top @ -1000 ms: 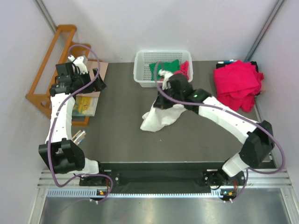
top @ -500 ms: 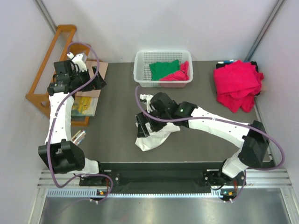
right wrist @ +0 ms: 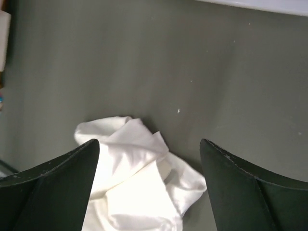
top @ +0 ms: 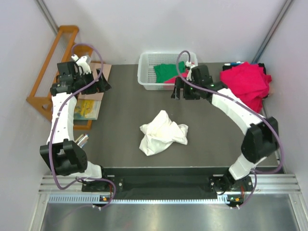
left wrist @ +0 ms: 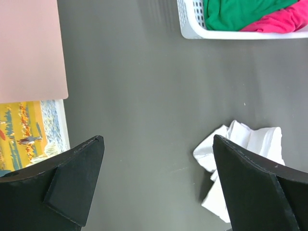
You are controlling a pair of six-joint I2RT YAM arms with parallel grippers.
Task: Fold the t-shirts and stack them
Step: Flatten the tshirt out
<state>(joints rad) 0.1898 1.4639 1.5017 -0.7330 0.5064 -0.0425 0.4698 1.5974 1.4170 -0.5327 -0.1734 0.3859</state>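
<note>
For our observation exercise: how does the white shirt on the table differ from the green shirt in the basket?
The white shirt lies crumpled on the open table; the green shirt sits inside the basket. The white shirt lies alone; the green shirt lies against a pink shirt. Both are soft cloth.

The white t-shirt (top: 162, 133) is soft, matt, crumpled cloth, as are the green shirt (top: 167, 72) and the crimson pile (top: 245, 86). The table (top: 120, 125) looks smooth, matt dark grey; the basket (top: 143, 72) is white lattice plastic; the rack (top: 68, 30) is orange wood
</note>
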